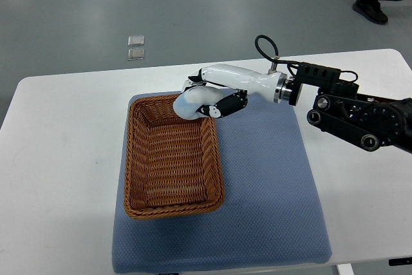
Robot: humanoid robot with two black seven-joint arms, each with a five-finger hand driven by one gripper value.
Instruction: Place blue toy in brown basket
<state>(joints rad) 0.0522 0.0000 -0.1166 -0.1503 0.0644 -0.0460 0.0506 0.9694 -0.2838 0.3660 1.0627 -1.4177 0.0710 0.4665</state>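
White table (58, 159) with blue mat (270, 191) on grey floor (129, 4).

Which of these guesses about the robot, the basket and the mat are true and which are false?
1. The right hand is over the far right corner of the brown basket. True.
2. The basket already holds several toys. False: its inside looks empty.
3. The basket sits on a blue mat. True.
4. The hand comes in from the picture's left. False: its arm comes in from the right edge.
5. The hand is wrapped around a pale blue toy. True.
6. The mat lies on a black table. False: the white table is under it.
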